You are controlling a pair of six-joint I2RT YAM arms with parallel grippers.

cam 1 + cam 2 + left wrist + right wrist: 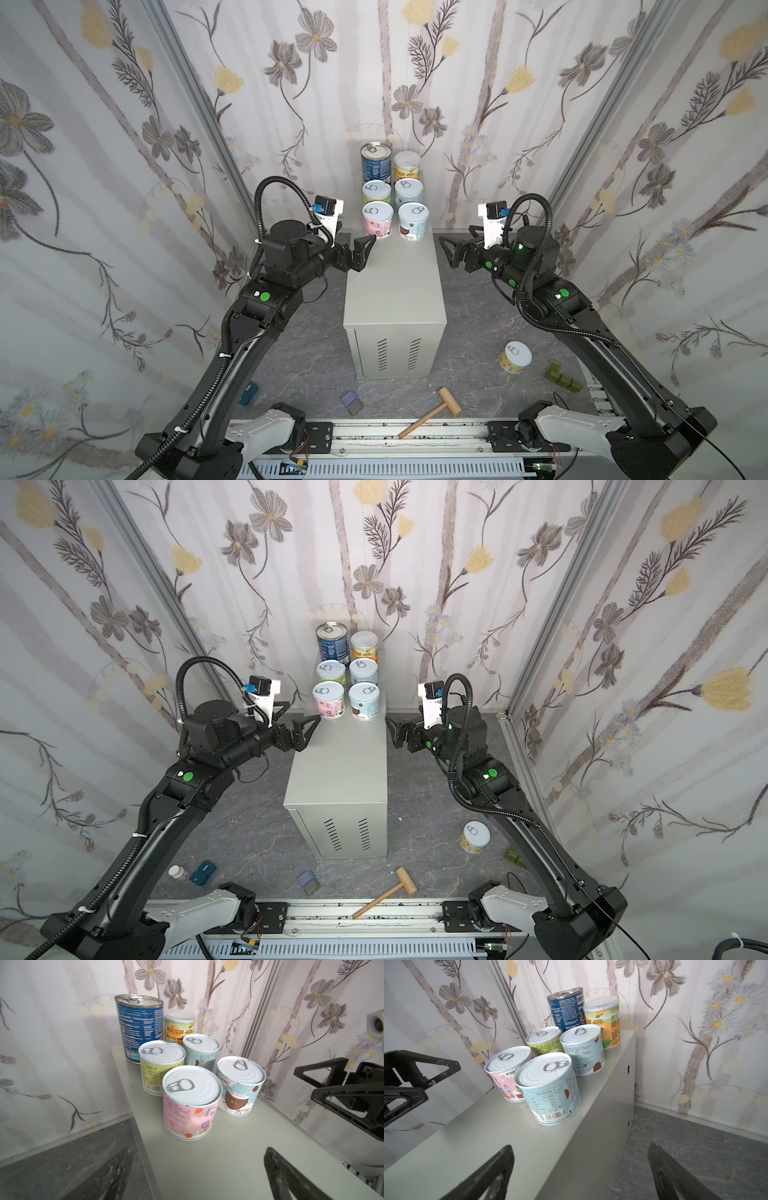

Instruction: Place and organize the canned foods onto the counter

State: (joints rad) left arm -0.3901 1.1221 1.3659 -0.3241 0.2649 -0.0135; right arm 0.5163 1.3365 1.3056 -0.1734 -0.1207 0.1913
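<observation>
While six of the seven cans are already set on the tall light-grey metal box w/ vent slots, i.e. the table [395, 286], one is left on the floor, so the task is judged nearly done. Two columns of three are formed at the far end of the table top. At the far left is the tall blue can w/ bare metal top [376, 164], at the far right the orange-label can w/ white plastic lid [407, 166]. The green-label can [376, 193] and pale-blue can [408, 192] make the middle row. The pink-label can [377, 220] and coconut-print pale-blue can [413, 222] are nearest. All are upright and packed close; the near half of the top is bare.

Left to do: the small yellow-label can w/ white pull-tab lid [515, 357] is to be lifted and added to the rows. It is seen lid-up on the dark-grey marbled floor [469, 316], right of the table, near its front.

The left tool [356, 239] is held w/ fingers spread apart at the table's left edge, just beside the pink-label can, nothing clamped. The right tool [455, 243] is likewise spread and empty, off the right edge.

Other floor items:
- wooden mallet [430, 413]
- blue-grey block [352, 401], near-centre
- green plastic piece [563, 377], right of the yellow-label can
- dark-blue item [248, 392], near left

The yellow-label can has the right arm's lower link and the green plastic piece both on its right, so access is judged tight on that side. Mallet and block lie clear of it.
</observation>
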